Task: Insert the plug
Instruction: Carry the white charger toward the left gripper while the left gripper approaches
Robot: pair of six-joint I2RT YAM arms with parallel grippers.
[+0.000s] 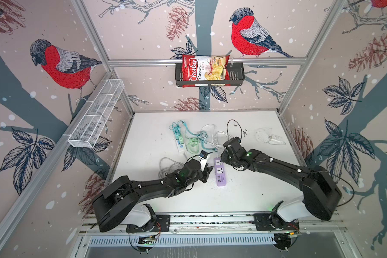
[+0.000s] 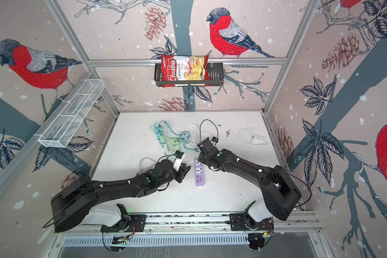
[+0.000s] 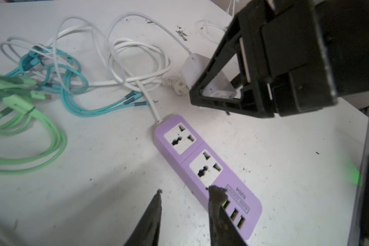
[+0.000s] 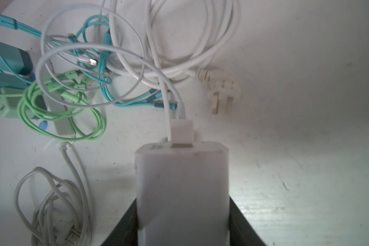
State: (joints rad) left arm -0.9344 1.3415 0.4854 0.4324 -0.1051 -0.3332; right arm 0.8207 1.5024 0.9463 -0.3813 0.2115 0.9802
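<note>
Cable tangle [image 1: 202, 138] behind power strip [image 1: 220, 172]

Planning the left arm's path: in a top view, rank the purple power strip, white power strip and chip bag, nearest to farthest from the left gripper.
1. Purple power strip, right beside the left gripper.
2. White power strip, farther back and to the left.
3. Chip bag, in the basket on the back wall.

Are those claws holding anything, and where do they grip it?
The right gripper clamps a white plastic charger block by its sides. The left gripper, jaws apart, holds nothing.
</note>
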